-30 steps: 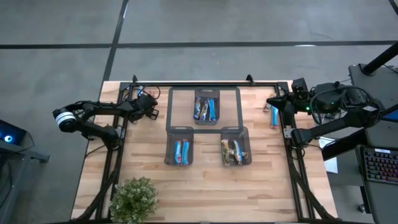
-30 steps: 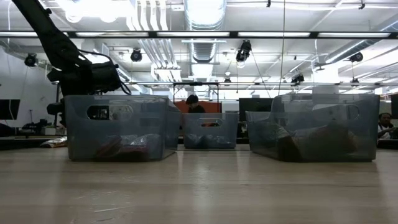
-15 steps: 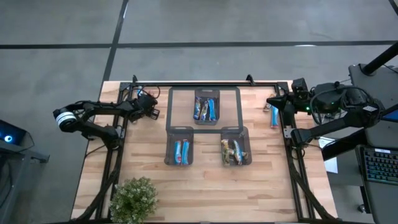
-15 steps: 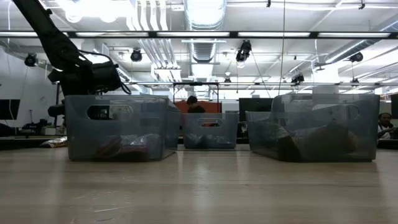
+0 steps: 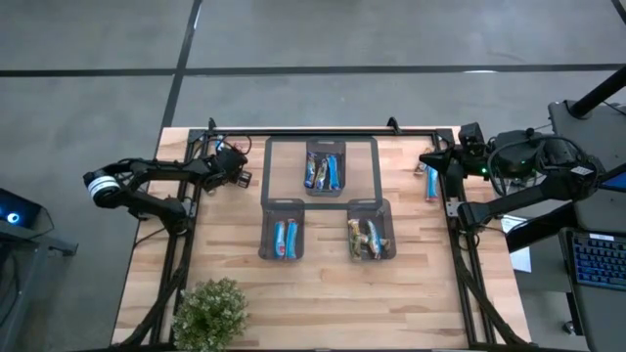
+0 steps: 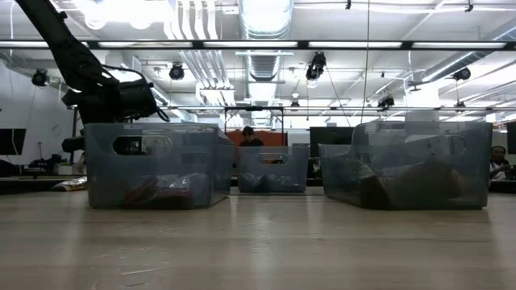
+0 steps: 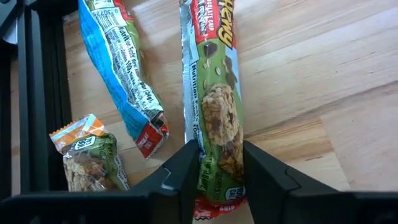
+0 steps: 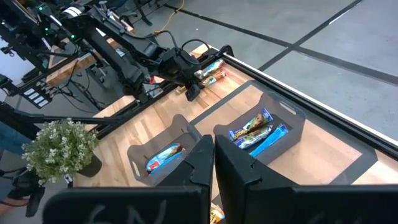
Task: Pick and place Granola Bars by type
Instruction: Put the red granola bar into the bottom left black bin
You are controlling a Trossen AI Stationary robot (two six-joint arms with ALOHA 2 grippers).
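In the upper left of the overhead frame, the left gripper [image 5: 241,177] sits low over the table [image 5: 323,293], its fingers [image 7: 186,171] pressed against both sides of a green-wrapped bar [image 7: 214,106]. A blue bar [image 7: 121,68] and a small green snack (orange-tipped) [image 7: 87,155] lie beside it. The right gripper [image 5: 426,159] waits at the right edge, fingers together, empty. Three bins [image 5: 324,166] at centre hold more bars.

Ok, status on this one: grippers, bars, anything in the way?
Left gripper straddles green chocolate-chip bar, far-left table. Right gripper shut, waiting right. Blue bar alongside, apart.
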